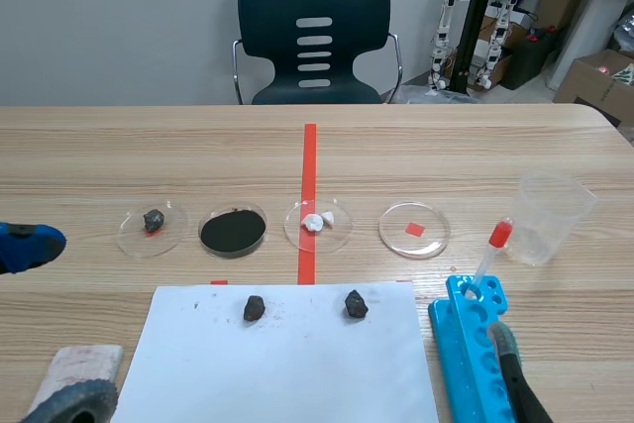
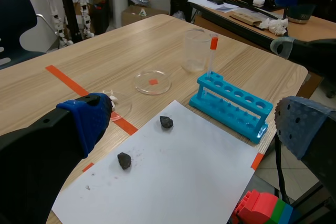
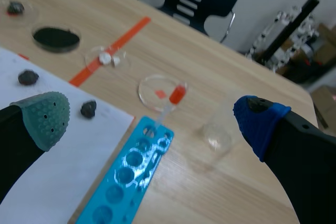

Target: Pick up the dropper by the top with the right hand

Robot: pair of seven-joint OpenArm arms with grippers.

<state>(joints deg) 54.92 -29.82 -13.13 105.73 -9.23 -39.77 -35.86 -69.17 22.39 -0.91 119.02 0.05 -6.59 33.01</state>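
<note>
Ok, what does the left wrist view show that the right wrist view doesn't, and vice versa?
Only the left wrist: coloured blocks. Only the right wrist: the dish of black powder and the dish with a dark rock. Both: the dropper standing in the blue rack, the clear cup and the white paper.

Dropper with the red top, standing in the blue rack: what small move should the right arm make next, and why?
Probably ease forward and down until the red bulb of the clear plastic dropper sits between the right arm's jaws. They stand wide open, short of it, and the dropper stands in the blue tube rack's end hole, untouched.
</note>
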